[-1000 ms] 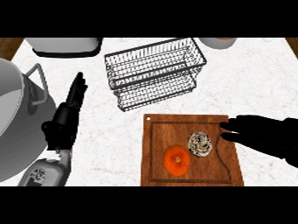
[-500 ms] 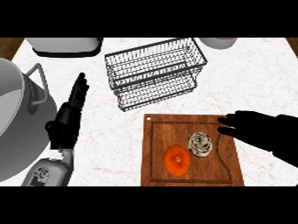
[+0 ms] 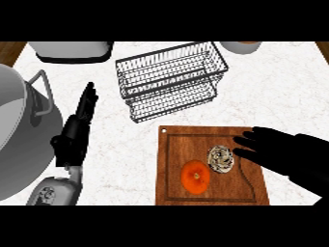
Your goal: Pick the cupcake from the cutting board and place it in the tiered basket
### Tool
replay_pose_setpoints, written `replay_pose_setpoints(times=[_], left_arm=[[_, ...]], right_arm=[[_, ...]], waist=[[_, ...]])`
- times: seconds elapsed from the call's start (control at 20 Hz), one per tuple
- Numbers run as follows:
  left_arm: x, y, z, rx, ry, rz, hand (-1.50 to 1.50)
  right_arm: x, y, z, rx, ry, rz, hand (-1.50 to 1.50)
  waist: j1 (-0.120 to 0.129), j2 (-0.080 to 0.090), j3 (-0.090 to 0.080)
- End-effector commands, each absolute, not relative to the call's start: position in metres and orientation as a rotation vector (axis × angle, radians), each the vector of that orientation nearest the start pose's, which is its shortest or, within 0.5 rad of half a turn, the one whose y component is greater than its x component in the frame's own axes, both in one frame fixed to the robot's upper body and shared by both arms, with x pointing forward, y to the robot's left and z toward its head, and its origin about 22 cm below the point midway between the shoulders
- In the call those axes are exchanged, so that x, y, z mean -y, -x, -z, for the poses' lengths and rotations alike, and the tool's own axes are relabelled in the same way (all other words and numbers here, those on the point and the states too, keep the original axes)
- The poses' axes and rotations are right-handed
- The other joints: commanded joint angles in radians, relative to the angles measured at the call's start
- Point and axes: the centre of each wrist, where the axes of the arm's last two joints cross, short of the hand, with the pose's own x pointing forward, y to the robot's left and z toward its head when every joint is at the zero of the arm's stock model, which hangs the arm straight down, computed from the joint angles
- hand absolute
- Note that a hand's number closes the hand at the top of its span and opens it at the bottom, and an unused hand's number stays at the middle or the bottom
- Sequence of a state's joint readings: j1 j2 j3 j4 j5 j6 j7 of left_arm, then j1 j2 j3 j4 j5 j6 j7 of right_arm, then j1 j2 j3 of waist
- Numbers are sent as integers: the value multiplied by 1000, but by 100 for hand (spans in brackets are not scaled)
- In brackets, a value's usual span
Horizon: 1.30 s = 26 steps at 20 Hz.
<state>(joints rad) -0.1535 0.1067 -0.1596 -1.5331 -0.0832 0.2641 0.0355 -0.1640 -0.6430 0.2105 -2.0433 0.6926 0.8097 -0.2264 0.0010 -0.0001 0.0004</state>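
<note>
Counter: we see one white marble top (image 3: pixel 281 87).
Board: one wooden cutting board (image 3: pixel 188 137), carrying one cupcake (image 3: pixel 220 159) and one orange fruit (image 3: pixel 195 177) just beside it.
Basket: one wire tiered basket (image 3: pixel 172 79), behind the board.
Right hand (image 3: pixel 284 149): fingers relaxed, tips beside the cupcake, holding nothing.
Left hand (image 3: pixel 76 129): fingers straight, resting.
Nearby: one grey pot (image 3: pixel 10 130), far left.

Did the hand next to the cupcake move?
Yes. The right hand has slid a little left over the cutting board, closer to the cupcake, which has stayed put.
</note>
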Motion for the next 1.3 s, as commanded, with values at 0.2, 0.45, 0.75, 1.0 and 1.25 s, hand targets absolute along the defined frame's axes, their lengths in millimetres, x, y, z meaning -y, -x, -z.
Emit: replay_pose_setpoints(times=[0.2,0.45,0.75,1.0,1.25], left_arm=[[-194,-271,-25,1661,-186,107,0],[-188,-265,-37,1662,-185,101,0],[-202,-277,-28,1661,-174,93,0],[-216,-265,-27,1663,-188,97,0],[-204,-260,-27,1649,-184,107,0]], right_arm=[[239,-250,-138,1448,399,-1911,-150],[243,-265,-129,1415,422,-1848,-150],[258,-265,-111,1367,377,-1860,-150],[256,-262,-103,1417,330,-1859,-150],[235,-267,-83,1393,305,-1878,-150]], waist=[[2,1,0],[5,0,0],[-1,0,0],[-1,-1,0],[1,0,0]])
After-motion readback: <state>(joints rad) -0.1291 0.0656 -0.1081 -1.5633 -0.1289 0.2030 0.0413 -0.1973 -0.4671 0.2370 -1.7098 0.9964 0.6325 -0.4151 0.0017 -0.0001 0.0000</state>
